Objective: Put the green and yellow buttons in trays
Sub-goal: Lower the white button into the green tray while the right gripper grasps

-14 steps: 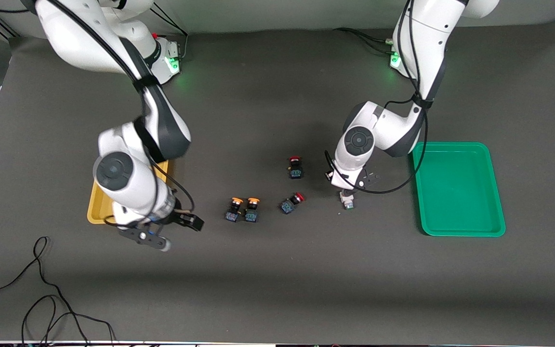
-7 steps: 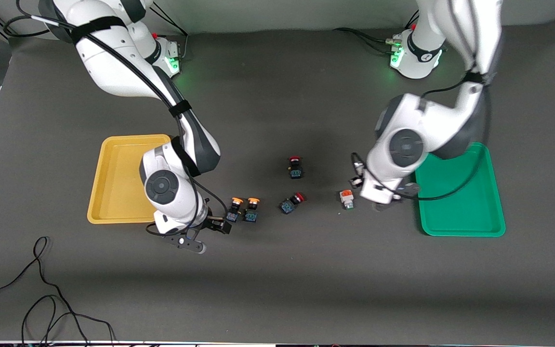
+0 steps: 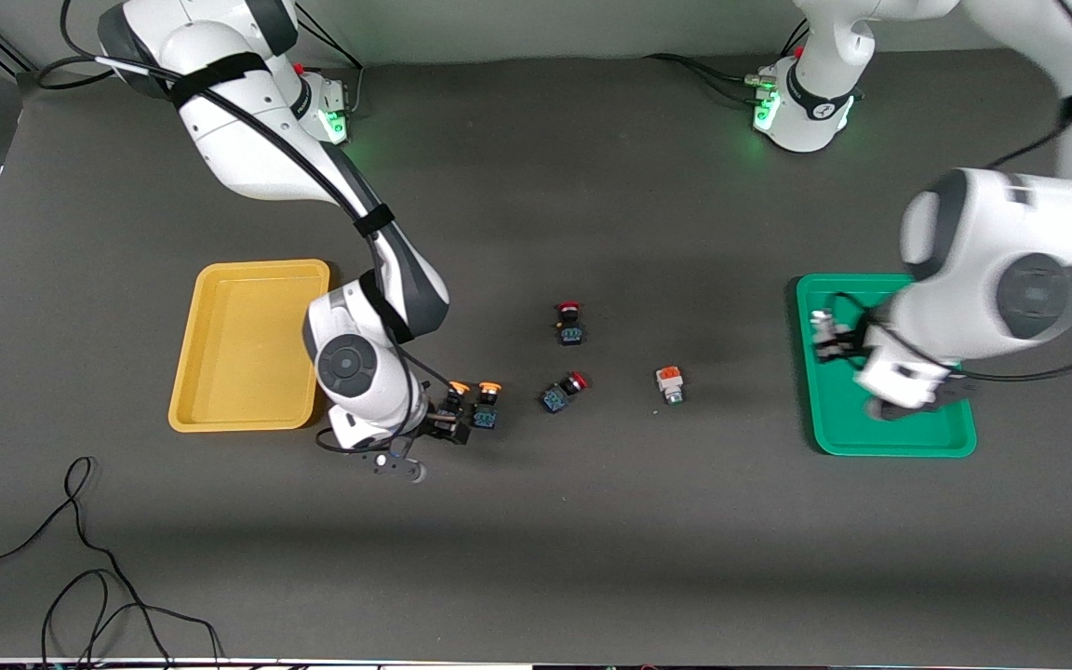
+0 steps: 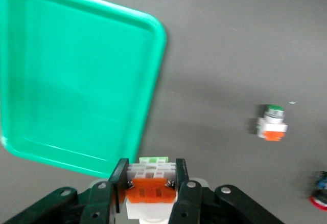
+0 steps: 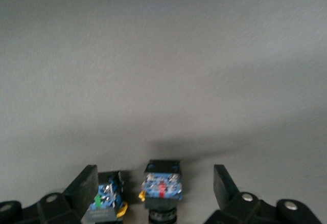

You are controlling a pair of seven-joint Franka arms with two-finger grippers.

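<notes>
My left gripper (image 3: 831, 339) hangs over the edge of the green tray (image 3: 899, 451), shut on a white-bodied green button (image 4: 152, 188) with an orange block. A second green button (image 3: 670, 383) lies on the mat mid-table; it is also in the left wrist view (image 4: 271, 123). My right gripper (image 3: 454, 421) is down at the two yellow-capped buttons (image 3: 488, 405), open. Both bluish bases (image 5: 162, 185) (image 5: 107, 198) sit between its fingers (image 5: 225, 185). The yellow tray (image 3: 238, 344) lies beside that arm, toward the right arm's end.
Two red-capped black buttons (image 3: 570, 324) (image 3: 562, 392) lie between the yellow pair and the loose green button. A black cable (image 3: 80, 577) loops on the mat near the front camera at the right arm's end.
The left arm lifted a white button from beside the other one and carried it over the green tray. The right arm swung from the yellow tray's corner down to the yellow buttons.
</notes>
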